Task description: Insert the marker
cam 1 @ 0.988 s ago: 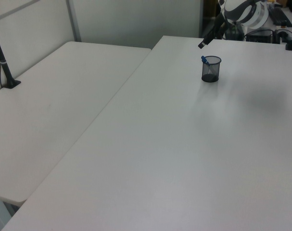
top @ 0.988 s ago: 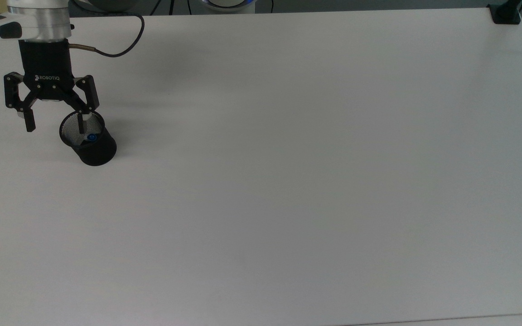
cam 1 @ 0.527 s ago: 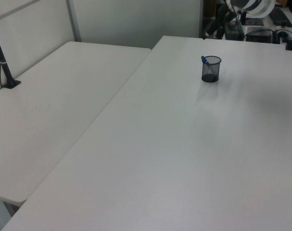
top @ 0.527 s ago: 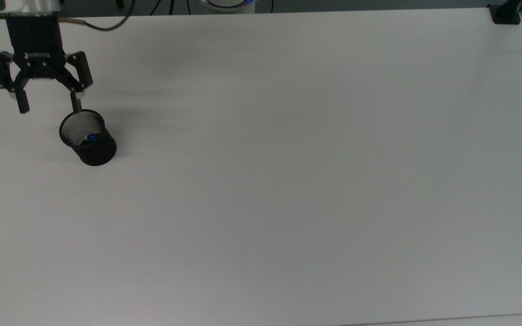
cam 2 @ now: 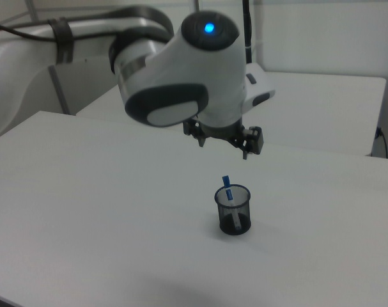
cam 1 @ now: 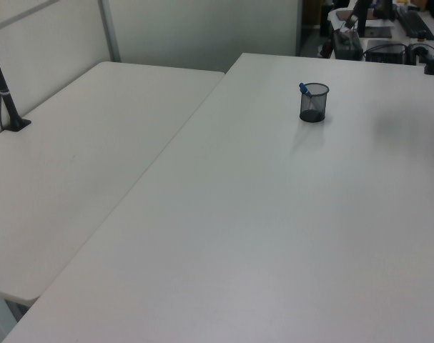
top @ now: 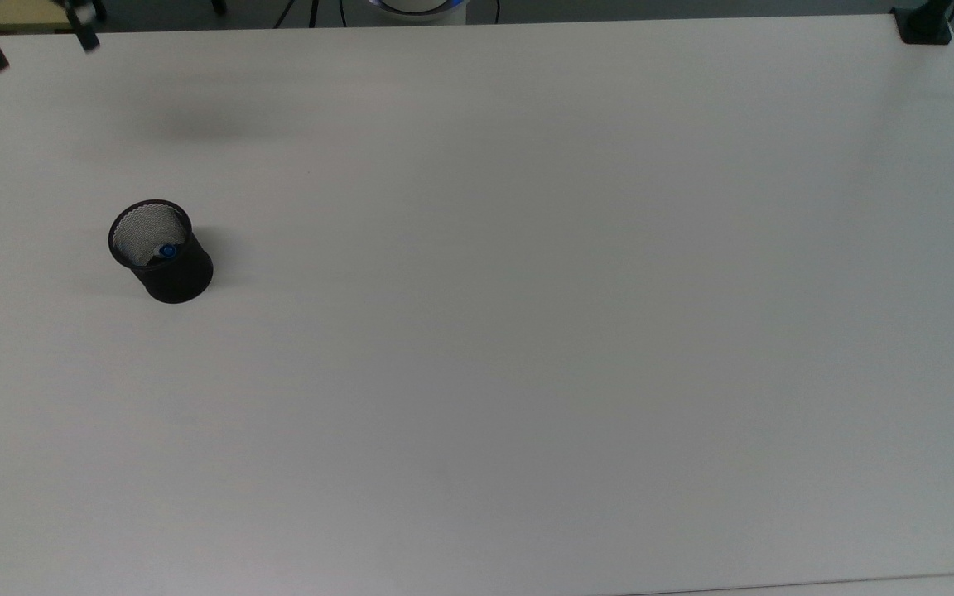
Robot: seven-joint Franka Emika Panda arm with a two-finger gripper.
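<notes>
Claw, right view: suspended in the air below the white wrist housing of the arm, its two black fingers spread wide apart and holding nothing. In the top view the fingertips appear at the upper left corner, also parted, with the claw well clear of the bench.

Directly below the claw in the right view, and apart from it, stands a black mesh cup, upright on the bench. The marker rests inside this cup, leaning against the wall; its blue end rises just above the rim while the white barrel shows through the mesh down to the cup floor. In the top view the marker appears as a blue tip within the cup opening, near the rim on the top view's right. In the left view the marker leans toward the left view's left edge of the cup.

A black clamp mount sits at the far corner of the bench, well away from the claw.
</notes>
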